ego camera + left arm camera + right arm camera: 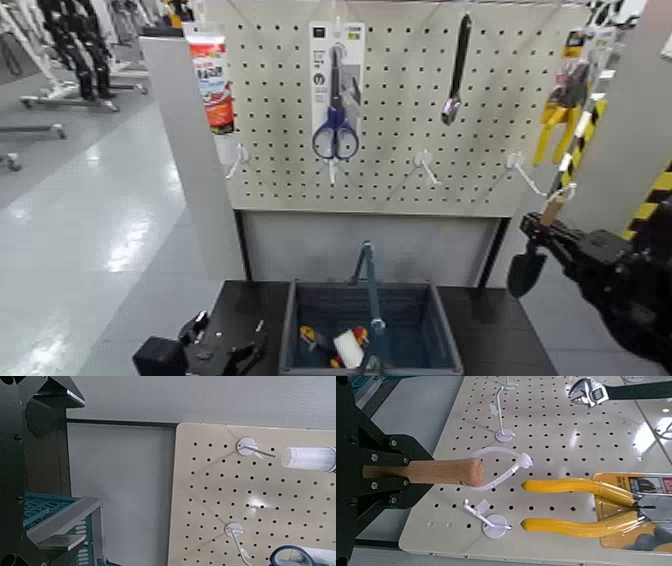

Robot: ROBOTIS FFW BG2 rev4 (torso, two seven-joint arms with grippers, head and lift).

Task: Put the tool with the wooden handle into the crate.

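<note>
While the right gripper (pixel 541 226) is closed around the wooden handle of the trowel (pixel 525 273), the trowel's dark blade points downward below the fingers, and the pale end of its handle sticks out above them. A white loop (pixel 502 450) sits at that handle end; whether it touches the hook (pixel 496 526) beside it, I cannot tell. Just beyond the handle end, as seen from the right wrist, are the yellow-handled pliers (pixel 574 487), and farther off is the silver head of a black-handled wrench (pixel 588 392).

Lower than the right gripper and toward the robot's left stands the crate (pixel 445 320), with its hoop handle (pixel 373 290) raised. The trowel is outside it, apart from its rim. Inside the crate are a white block (pixel 349 349) and some yellow and red items (pixel 309 336).

On the crate's other side, low down, the left gripper (pixel 71 469) is open and empty, its fingers well apart. Above and ahead of it, blue-handled scissors (pixel 335 135) and a red-and-white tube (pixel 212 90) hang at the pegboard (pixel 270 150).
</note>
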